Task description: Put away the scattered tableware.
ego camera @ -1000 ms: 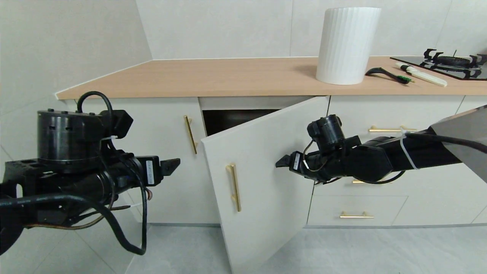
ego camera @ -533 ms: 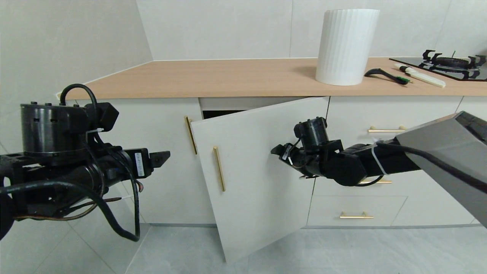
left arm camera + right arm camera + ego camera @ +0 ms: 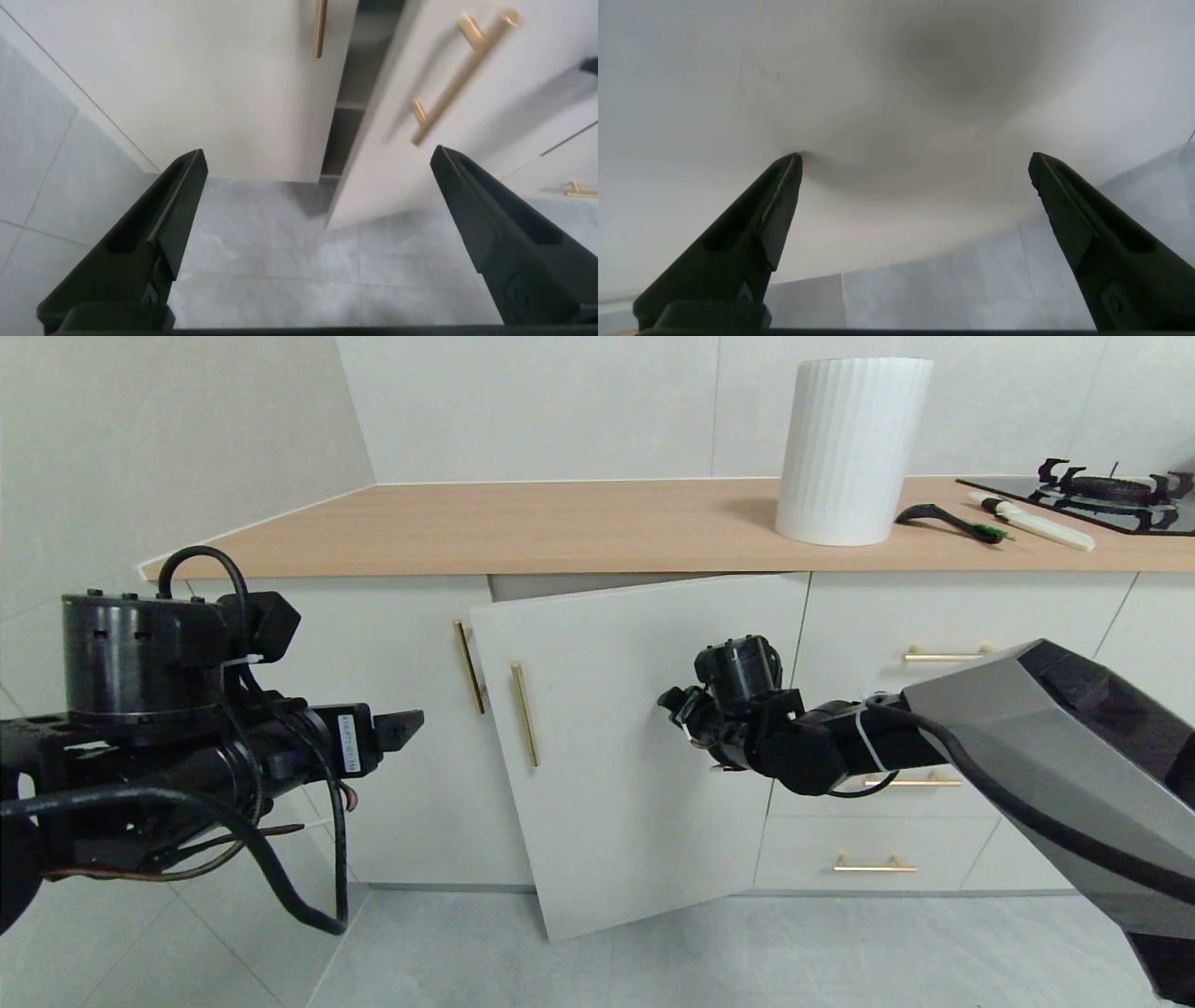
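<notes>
On the wooden surface (image 3: 523, 527), beside a white ribbed container (image 3: 851, 448), lie a black spoon (image 3: 943, 516) and a white knife (image 3: 1032, 523). Below, the wide right pincer (image 3: 674, 702) touches the ajar white cabinet door (image 3: 635, 803); the left pincer (image 3: 401, 728) hangs wide.

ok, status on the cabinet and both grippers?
Left gripper open, empty, left of the cabinet door. Right gripper open, tips at the door face. Door slightly ajar. Black spoon and knife on the counter, nothing blocking.
</notes>
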